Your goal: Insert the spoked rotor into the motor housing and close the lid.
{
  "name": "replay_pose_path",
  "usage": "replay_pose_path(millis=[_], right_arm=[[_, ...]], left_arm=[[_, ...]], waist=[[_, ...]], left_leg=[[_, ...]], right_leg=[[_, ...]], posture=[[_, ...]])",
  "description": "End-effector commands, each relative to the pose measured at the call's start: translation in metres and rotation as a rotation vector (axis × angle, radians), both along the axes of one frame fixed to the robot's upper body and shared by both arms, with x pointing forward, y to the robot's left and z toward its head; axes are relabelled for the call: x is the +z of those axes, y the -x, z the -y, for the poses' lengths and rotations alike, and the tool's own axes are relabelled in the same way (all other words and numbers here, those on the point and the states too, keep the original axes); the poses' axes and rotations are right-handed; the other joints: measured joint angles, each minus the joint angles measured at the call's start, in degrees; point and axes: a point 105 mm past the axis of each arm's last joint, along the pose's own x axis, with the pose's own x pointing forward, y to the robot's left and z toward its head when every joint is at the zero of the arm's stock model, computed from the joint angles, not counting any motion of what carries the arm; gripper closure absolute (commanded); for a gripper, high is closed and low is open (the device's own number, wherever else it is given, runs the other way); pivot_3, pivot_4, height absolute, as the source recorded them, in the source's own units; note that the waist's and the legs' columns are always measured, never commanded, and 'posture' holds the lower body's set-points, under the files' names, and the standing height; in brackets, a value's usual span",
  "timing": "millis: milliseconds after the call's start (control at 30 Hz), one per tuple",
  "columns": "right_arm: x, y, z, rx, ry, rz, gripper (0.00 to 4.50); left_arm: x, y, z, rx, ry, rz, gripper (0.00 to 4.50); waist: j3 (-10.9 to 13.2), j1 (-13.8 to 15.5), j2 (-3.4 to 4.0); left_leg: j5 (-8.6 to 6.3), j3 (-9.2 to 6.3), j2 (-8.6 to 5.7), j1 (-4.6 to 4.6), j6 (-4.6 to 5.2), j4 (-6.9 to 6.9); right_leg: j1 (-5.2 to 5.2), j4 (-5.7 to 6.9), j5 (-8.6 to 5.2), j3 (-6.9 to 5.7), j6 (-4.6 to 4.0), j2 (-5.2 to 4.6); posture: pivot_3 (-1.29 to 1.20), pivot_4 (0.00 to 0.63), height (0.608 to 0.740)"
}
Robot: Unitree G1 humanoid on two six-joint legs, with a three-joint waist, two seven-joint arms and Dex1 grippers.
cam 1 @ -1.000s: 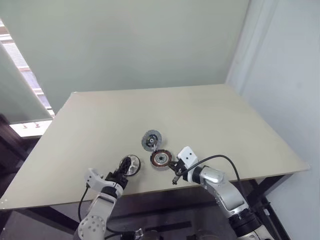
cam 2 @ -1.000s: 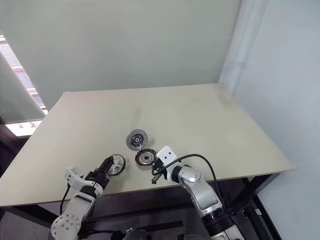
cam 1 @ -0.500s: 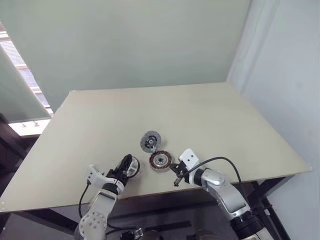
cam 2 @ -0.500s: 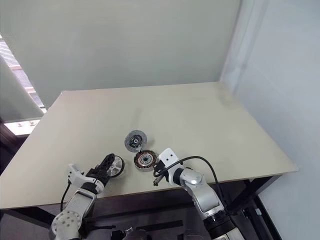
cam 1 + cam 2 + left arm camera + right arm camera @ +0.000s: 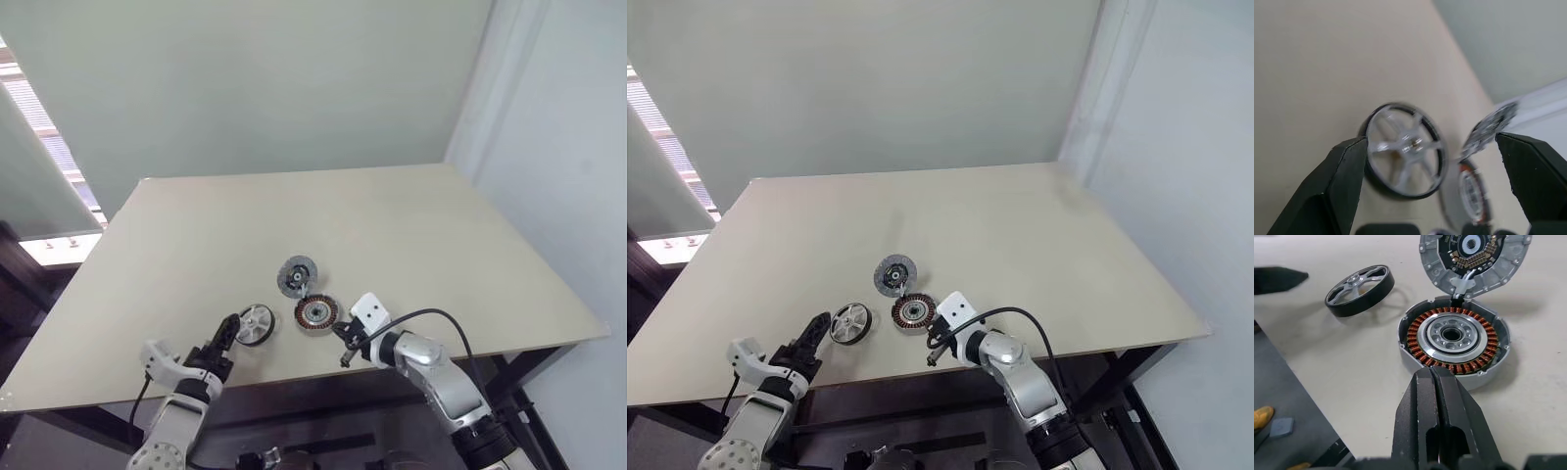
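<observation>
The rotor (image 5: 256, 323) lies tilted on the surface (image 5: 411, 235), left of the open housing (image 5: 314, 312). The left claw (image 5: 224, 333) gapes empty nearby; the right claw (image 5: 1437, 382) is closed (holding nothing). A skewed pinch could flip the rotor off the near edge.

Even, soft daylight
Bright window (image 5: 39, 147) glows beyond the tabletop's (image 5: 392, 225) left edge; the spoked rotor (image 5: 1403, 149) looks blurred close up.
</observation>
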Motion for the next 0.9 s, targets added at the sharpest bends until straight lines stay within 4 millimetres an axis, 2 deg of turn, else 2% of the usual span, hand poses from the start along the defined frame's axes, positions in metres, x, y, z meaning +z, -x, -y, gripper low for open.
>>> replay_pose_path(millis=[33,233,400,633,800,833,900], right_arm=[[0.015,-0.001,-0.005,0.019,-0.032,0.046,4.49],[0.016,-0.001,-0.004,0.017,-0.027,0.05,4.49],[0.015,0.0,-0.001,0.007,-0.024,0.048,4.49],[0.015,0.0,0.0,-0.006,-0.025,0.048,4.49],[0.015,0.0,0.0,-0.01,-0.026,0.048,4.49],[0.015,0.0,0.0,-0.011,-0.026,0.049,4.5],[0.016,-0.001,0.001,-0.011,-0.025,0.051,4.5]], left_arm=[[0.0,-0.011,0.003,-0.023,-0.044,-0.029,0.0],[-0.009,-0.025,0.01,-0.049,-0.054,-0.085,0.0],[-0.009,-0.034,0.018,-0.079,-0.054,-0.092,0.0],[-0.005,-0.038,0.028,-0.122,-0.04,-0.073,0.0],[-0.012,-0.036,0.03,-0.133,-0.042,-0.097,0.0],[-0.012,-0.035,0.03,-0.134,-0.041,-0.097,0.43],[-0.013,-0.035,0.03,-0.132,-0.037,-0.098,0.97]], waist=[[0.0,0.1,-0.01],[0.0,0.0,-0.02],[0.0,0.1,-0.02],[0.0,0.1,-0.02],[0.0,0.1,-0.02],[0.0,0.1,-0.02],[0.0,0.1,-0.03]], left_leg=[[0.0,0.0,0.0,0.0,0.0,0.0],[0.09,0.0,-0.02,0.0,0.15,0.01],[0.13,-0.02,-0.01,0.0,0.22,0.0],[0.13,0.0,-0.01,0.0,0.22,0.0],[0.14,0.01,-0.02,0.01,0.22,0.01],[0.14,0.01,-0.02,0.02,0.23,0.01],[0.14,0.01,-0.02,0.02,0.23,0.02]], right_leg=[[0.0,0.0,0.0,0.0,0.0,0.0],[0.02,0.01,0.02,0.01,0.02,0.03],[0.05,0.05,0.03,0.01,0.04,0.04],[0.06,0.05,0.03,0.03,0.03,0.04],[0.07,0.06,0.04,0.04,0.03,0.04],[0.08,0.06,0.04,0.04,0.04,0.05],[0.08,0.07,0.05,0.04,0.05,0.05]], posture=[[0.0,0.0,0.74],[0.0,0.0,0.74],[0.0,0.0,0.74],[0.0,0.0,0.74],[0.0,0.0,0.74],[0.0,0.0,0.74],[0.0,0.0,0.74]])
